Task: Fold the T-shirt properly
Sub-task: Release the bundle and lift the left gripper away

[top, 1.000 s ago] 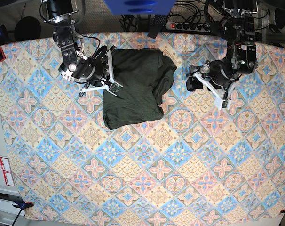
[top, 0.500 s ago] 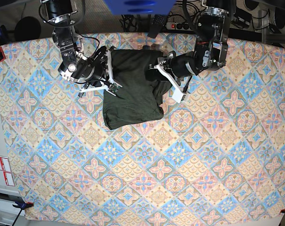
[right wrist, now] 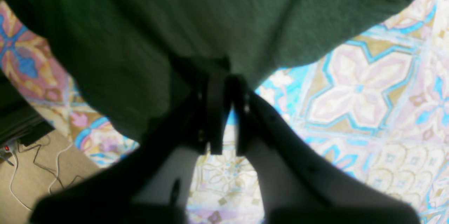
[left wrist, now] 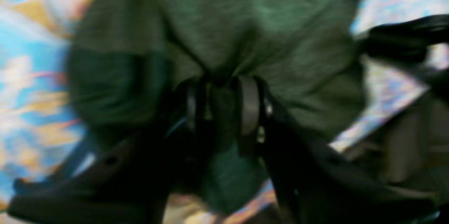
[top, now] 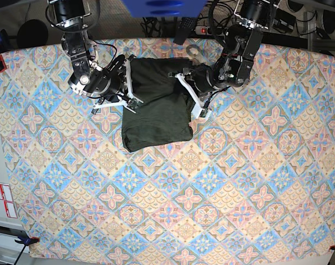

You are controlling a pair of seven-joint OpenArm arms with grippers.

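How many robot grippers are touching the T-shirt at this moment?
2. The left gripper pinches the T-shirt at its right side in the base view; the right gripper holds its left edge.

near cloth (top: 173, 221): bare | far side: T-shirt (top: 156, 110), both arms

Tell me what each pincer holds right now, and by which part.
Both grip the dark olive-green knit T-shirt. The left pincer pinches a bunched fold at one side edge; the right pincer is shut on the fabric edge at the opposite side.
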